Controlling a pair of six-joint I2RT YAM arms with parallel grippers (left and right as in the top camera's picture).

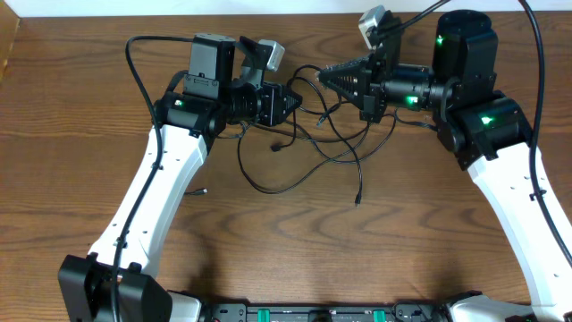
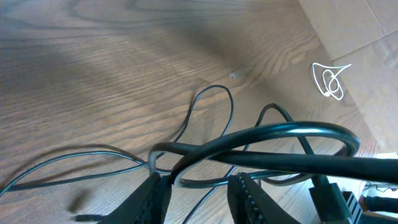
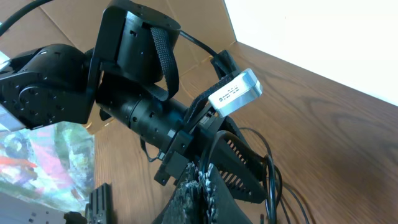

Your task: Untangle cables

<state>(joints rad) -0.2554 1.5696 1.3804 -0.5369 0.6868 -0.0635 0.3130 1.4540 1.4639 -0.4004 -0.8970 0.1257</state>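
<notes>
left claw faces right claw, both reaching inward

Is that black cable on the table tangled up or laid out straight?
Tangled: the black cable loops and crosses over itself several times in the overhead view.

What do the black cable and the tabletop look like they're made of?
Black cable: likely a plastic or rubber jacket, smooth, slightly glossy; it lies in loose loops and catches light. Table: wood or wood-look laminate, brown grain lines, low sheen; which one is unclear.
</notes>
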